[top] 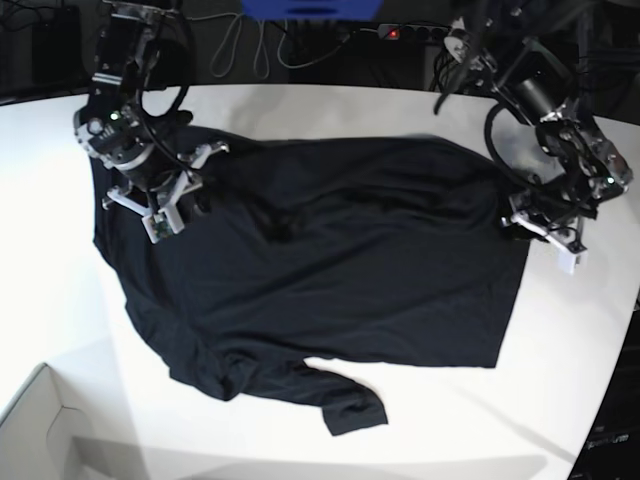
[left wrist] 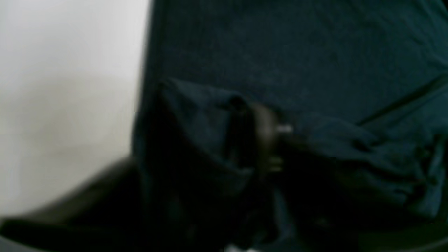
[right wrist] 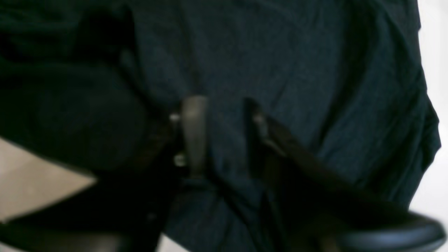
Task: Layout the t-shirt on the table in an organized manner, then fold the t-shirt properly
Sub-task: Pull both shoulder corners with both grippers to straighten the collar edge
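**Black tee spread on table, both claws at far corners**

T-shirt lying mostly flat across the white table, one sleeve curled at the near edge, folds bunched near the shoulder area. Thin, soft, limp fabric; likely to sag and crease when lifted, so best pinched at hems or shoulder seams, two corners together. Right gripper over the cloth, fingers spread apart, fabric between them, not pinched. Left gripper at the shirt's opposite edge; wrist view too dark and blurred, state cannot be told. Cardboard box at the near corner
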Available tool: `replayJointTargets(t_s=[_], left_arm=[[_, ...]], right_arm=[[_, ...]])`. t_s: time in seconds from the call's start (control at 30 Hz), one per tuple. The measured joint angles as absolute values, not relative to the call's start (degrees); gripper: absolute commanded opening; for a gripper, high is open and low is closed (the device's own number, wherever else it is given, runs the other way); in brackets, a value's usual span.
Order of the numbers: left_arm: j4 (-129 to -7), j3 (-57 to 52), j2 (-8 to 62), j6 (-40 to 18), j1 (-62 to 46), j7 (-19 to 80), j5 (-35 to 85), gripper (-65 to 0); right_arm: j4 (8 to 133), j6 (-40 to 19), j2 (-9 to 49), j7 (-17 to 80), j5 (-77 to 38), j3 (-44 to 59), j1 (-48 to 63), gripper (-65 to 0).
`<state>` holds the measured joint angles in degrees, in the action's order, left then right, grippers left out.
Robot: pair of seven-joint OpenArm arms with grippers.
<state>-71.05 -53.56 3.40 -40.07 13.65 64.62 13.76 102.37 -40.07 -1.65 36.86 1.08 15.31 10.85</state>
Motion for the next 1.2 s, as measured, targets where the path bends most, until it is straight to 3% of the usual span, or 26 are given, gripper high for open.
replayJointTargets(t_s=[0.13, 0.3, 0.73, 1.0, 1.2], left_arm=[[-71.35, -53.98, 4.45, -40.25, 12.75, 64.49, 17.02, -13.3], [-71.35, -53.63, 7.16, -40.27, 10.98, 66.85, 20.97, -2.7], [-72.20, -53.54, 7.46, -40.27, 10.94, 67.35, 19.66, -2.6], [-87.90, -51.53, 6.94, -39.86, 8.73, 68.71, 15.62, -2.6], [-90.96, -50.78, 7.11, -40.07, 7.29, 68.45, 15.92, -2.6]], right_arm=[[104.47, -40.07, -1.85, 36.86, 1.02, 16.12, 11.14, -30.8], [107.26, -40.03, -4.75, 36.49, 0.67, 23.33, 11.44, -29.8], [107.26, -40.03, -5.23, 36.64, 0.67, 23.49, 16.05, -29.9], [107.39, -40.03, -5.23, 36.64, 0.69, 23.53, 17.08, -29.9], [108.03, -40.03, -5.39, 36.23, 0.64, 23.53, 17.08, -29.9]])
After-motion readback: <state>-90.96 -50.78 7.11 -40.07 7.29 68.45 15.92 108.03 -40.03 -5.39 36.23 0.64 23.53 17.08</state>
